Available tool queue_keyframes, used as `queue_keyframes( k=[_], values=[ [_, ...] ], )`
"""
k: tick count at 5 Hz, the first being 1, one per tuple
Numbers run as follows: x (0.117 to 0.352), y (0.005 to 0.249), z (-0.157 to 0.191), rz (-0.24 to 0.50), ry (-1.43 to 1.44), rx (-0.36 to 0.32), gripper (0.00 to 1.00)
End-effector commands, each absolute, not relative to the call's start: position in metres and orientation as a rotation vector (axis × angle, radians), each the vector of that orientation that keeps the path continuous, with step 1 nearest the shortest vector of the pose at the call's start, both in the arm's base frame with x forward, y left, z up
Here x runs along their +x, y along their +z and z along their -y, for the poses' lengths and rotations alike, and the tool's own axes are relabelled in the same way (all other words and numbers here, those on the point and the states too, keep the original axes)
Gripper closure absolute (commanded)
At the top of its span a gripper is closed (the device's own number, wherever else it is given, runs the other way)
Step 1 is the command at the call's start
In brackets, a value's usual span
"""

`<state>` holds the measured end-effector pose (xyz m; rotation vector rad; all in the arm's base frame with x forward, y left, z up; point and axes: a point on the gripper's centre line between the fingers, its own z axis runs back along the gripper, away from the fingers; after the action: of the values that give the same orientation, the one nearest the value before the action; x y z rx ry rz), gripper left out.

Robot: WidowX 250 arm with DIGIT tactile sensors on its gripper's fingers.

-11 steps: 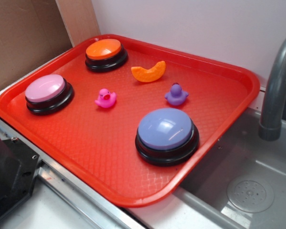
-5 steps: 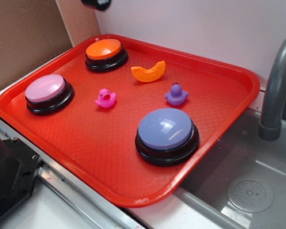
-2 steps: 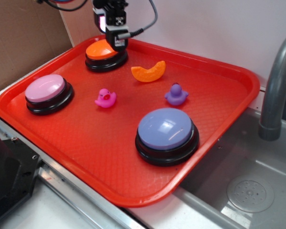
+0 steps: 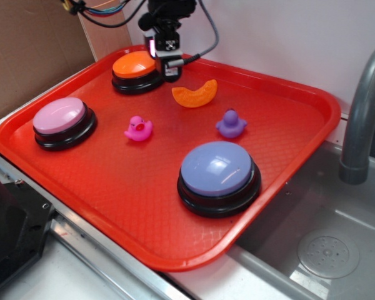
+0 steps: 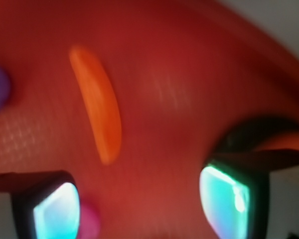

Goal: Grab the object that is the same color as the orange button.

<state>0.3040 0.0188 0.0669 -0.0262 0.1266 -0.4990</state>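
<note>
The gripper (image 4: 169, 74) hangs over the far part of the red tray (image 4: 112, 187), at the right edge of the orange button (image 4: 136, 64) and just left of the orange crescent toy (image 4: 195, 94). In the wrist view, two fingertips (image 5: 50, 204) appear at the lower left and lower right, spread well apart with bare tray surface between them: the jaws are open and hold nothing. The same view, which is blurred, shows the orange crescent toy (image 5: 95, 104) lying on the tray ahead of the fingers, nearer the left one, untouched by either. The orange button (image 5: 276, 142) shows as a dark-based orange shape at the right, just behind the right fingertip.

In the exterior view, the crescent rests flat on the tray, its horns pointing away from the camera, between the orange button and the purple duck (image 4: 230, 124). The pink duck (image 4: 139, 128) stands nearer the camera, left of the purple duck. A pink-topped button (image 4: 62, 119) sits near the tray's left edge, and a lavender-topped button (image 4: 217, 173) sits toward the near right corner. All three buttons have black bases. A grey faucet (image 4: 364, 112) rises at the right over a grey sink (image 4: 325, 250). Brown cardboard (image 4: 31, 50) stands at the upper left behind the tray.
</note>
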Motion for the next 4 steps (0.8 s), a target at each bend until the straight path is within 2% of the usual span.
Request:
queue_keyframes(
  k=[1, 4],
  values=[
    [0.306, 0.062, 0.003, -0.050, -0.614, 0.026, 0.00],
    [0.321, 0.042, 0.024, -0.129, -0.648, 0.058, 0.00]
  ],
)
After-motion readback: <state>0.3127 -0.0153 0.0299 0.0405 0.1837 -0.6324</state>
